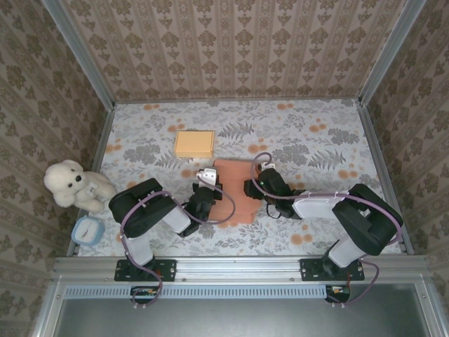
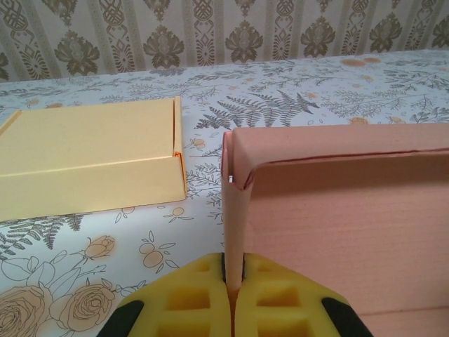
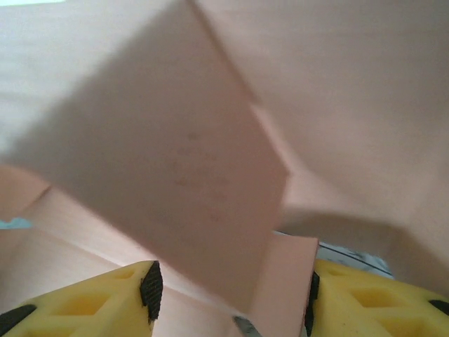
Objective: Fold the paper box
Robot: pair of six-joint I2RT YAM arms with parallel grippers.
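slippage is the main risk: the left gripper [image 2: 233, 281] pinches the thin upright side wall [image 2: 235, 210] of the pink paper box [image 1: 235, 200], which sits at the middle of the tabletop [image 1: 316, 140], and a sideways pull could crease that wall or drag the box. the right gripper [image 3: 231, 291] stands spread around a loose flap [image 3: 182, 175], unclamped, so the flap may spring back or buckle off its fold line.

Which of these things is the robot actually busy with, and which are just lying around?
In use: pink paper box; left gripper, shut on its side wall; right gripper, open around a flap.
Lying about: yellow box, teddy bear, small blue round thing.
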